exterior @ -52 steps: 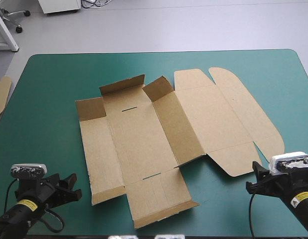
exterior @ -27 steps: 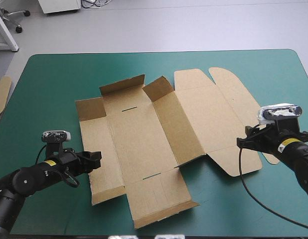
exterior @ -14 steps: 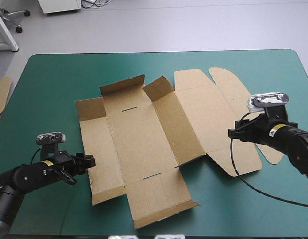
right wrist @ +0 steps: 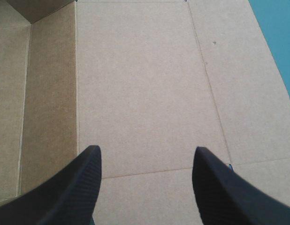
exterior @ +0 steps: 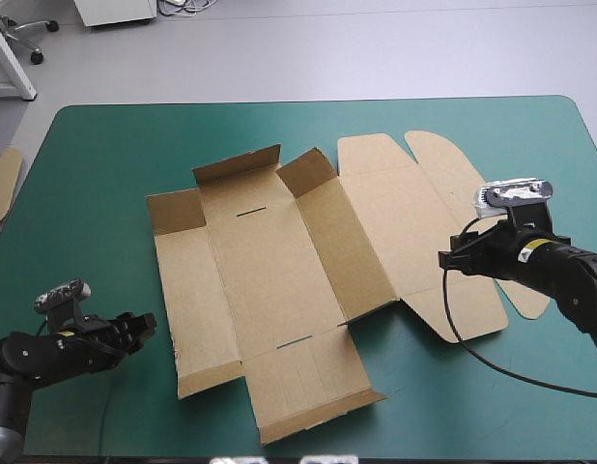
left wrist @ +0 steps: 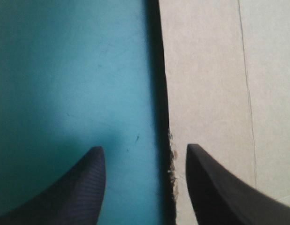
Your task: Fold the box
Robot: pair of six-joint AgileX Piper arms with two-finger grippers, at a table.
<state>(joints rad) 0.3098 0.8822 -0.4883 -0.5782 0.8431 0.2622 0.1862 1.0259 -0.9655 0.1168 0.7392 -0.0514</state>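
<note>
Left claw [exterior: 144, 329] [left wrist: 142, 150] is part open and has backed off since the earlier frame: it was up against the box's left edge, now it sits low over the teal-green desk [exterior: 86, 193] [left wrist: 65, 70], near that edge but apart from it, toward the near-left corner. In its wrist view the edge runs between the two fingers, with a frayed spot on the board close to the claw. Right claw [exterior: 451, 259] [right wrist: 147, 149] is also part open, over the broad lid panel on the box's right side, only a hair further left than before; cannot tell if it touches the board. Box [exterior: 279, 280] [left wrist: 215, 93] [right wrist: 140, 79] has not moved: mid-desk, mostly flat, inside face up, short flaps at the far end standing, the long wall between base and lid raised, lid flat. A strip of spare board [exterior: 1, 179] shows at the desk's left edge.
</note>
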